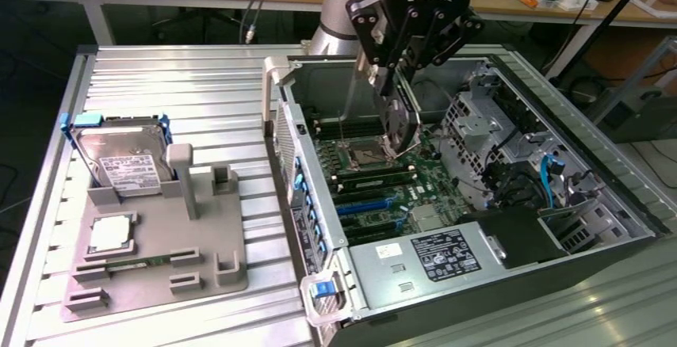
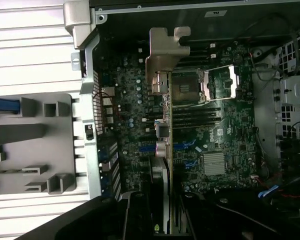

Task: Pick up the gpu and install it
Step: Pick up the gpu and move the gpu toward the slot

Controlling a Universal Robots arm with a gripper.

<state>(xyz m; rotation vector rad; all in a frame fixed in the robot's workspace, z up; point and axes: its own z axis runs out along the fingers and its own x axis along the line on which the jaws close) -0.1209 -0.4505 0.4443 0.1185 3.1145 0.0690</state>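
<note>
- While the open computer case (image 1: 277,117) sits at the exterior view's right, the gripper (image 1: 394,85) hangs at upper centre, jaws clamped on the gpu (image 1: 398,129).
- The gpu hangs edge-on over the motherboard (image 1: 370,196), silver bracket (image 2: 165,47) at its far end.

The gpu (image 2: 165,127) is dark with a silver bracket — the motherboard (image 1: 370,196) green with blue slots; the hard drive (image 1: 125,161) silver, white-labelled — its holder (image 1: 158,272) plain grey.
</note>
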